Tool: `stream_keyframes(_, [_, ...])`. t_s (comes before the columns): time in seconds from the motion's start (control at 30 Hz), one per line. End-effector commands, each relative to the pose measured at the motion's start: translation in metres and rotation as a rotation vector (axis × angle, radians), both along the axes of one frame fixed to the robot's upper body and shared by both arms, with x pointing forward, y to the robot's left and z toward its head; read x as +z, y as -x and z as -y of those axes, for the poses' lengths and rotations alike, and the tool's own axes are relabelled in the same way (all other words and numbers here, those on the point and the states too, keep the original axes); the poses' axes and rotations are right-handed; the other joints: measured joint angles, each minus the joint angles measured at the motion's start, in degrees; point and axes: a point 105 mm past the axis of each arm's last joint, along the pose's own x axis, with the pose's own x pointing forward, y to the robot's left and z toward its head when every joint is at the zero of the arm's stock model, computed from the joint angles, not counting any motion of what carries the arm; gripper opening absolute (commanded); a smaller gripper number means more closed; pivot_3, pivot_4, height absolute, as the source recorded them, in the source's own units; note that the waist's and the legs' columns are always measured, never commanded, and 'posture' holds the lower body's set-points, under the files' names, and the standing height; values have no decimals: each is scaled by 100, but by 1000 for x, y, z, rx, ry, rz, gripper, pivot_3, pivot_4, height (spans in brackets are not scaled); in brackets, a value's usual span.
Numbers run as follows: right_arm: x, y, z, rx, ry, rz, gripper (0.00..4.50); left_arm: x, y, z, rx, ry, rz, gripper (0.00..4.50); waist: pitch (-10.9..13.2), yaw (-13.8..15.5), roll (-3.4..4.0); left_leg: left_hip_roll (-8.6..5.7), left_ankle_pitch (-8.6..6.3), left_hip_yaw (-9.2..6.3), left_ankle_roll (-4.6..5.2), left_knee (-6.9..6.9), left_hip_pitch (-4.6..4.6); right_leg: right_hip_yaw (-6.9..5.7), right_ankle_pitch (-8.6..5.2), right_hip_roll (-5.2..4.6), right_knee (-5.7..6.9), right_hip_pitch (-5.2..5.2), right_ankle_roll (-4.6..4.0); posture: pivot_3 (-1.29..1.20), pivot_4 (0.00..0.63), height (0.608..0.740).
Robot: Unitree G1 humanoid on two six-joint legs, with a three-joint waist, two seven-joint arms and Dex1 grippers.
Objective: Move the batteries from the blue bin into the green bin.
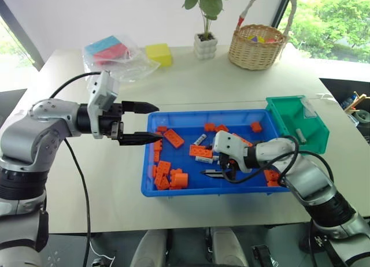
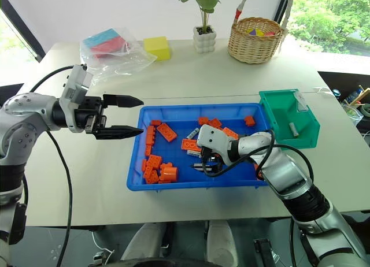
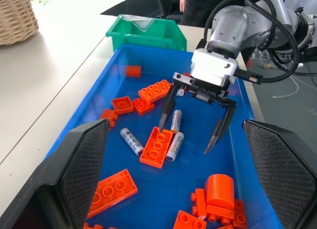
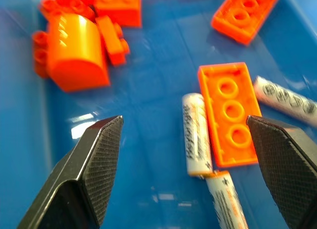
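Left eye view first: blue bin point(image 1: 173, 189) sits in the middle of the surface point(image 1: 191, 85), with the green bin point(image 1: 312, 141) right at its far right corner. One battery point(image 1: 299, 135) is lying inside the green bin. The blue one is full of orange bricks point(image 1: 173, 138), plus a couple of batteries near the middle. Right tool point(image 1: 211, 173) is down inside the blue bin, fingers spread, nothing in them. Left tool point(image 1: 151, 122) hangs at the bin's left rim, pointing across it, fingers apart and empty. At the back of the surface: a wicker basket point(image 1: 254, 46), a small potted plant point(image 1: 205, 44), a yellow block point(image 1: 159, 54) and a plastic bag point(image 1: 113, 53) with coloured stuff in it.

Right eye view is the same layout, nothing extra to add.

Left wrist view looks across the blue bin at the right tool, which is wide open over the batteries: three of them lie by one brick point(image 3: 158, 147), one to one side of it and two to the other side, one past the other. Neither finger touches them.

Right wrist view is close up: two batteries point(image 4: 196, 134) end to end right beside that brick, a third on its other side, all flat on the bin floor, only the first two between the spread fingers point(image 4: 99, 154).
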Motion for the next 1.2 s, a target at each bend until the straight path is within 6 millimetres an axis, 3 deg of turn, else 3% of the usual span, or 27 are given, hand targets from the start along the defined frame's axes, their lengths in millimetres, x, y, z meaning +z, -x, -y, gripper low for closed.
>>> stream_keyframes(0.03, [6, 9, -5, 36, -6, 31, 4063, 6, 7, 0, -29, -19, 31, 4500, 0, 0, 0, 0, 0, 0, 0, 0, 0, 0, 0, 0, 0, 0, 0, 0, 150, 702])
stream_keyframes(0.37, [1, 16, -7, 29, -24, -21, 4063, 1, 13, -1, -70, -70, 19, 4500, 0, 2, 0, 0, 0, 0, 0, 0, 0, 0, 0, -1, -3, 1, 0, 0, 150, 702])
stream_keyframes(0.47, [-2, 15, -7, 21, -27, -34, 3272, 1, 13, -1, -73, -75, 22, 4500, 0, 4, 0, 0, 0, 0, 0, 0, 0, 0, 0, -1, -5, 1, 0, 0, 150, 702])
stream_keyframes(0.67, [-11, 15, -8, 13, -22, -47, 352, 3, 12, -1, -70, -72, 26, 4500, 0, 1, 0, 0, 0, 0, 0, -1, 0, 0, 0, 0, -6, 2, 0, 0, 150, 702])
stream_keyframes(0.7, [-12, 15, -8, 14, -22, -49, 104, 3, 12, -1, -69, -71, 27, 4500, 0, 2, 0, 0, 0, 0, 0, -1, 0, 0, 0, 0, -6, 2, 0, 0, 150, 702])
stream_keyframes(1.0, [-12, 12, -6, 13, -10, -43, 108, 5, 11, 0, -63, -61, 28, 4500, 0, -3, 0, 1, 0, 0, 0, -1, 0, -1, 0, 1, -6, 3, 0, 0, 150, 702])
stream_keyframes(1.17, [23, 7, -5, -2, -75, -3, 108, 4, 12, 0, -65, -61, 26, 4500, 0, 1, 0, 1, 0, 0, 0, 0, 0, -1, 0, 0, -6, 3, 0, 0, 150, 702])
stream_keyframes(1.2, [43, 2, 0, -32, -112, 15, 108, 4, 12, 0, -65, -60, 27, 4500, 0, 2, 0, 1, 0, 0, 0, 0, 0, 0, 0, 0, -6, 3, 0, 0, 150, 702])
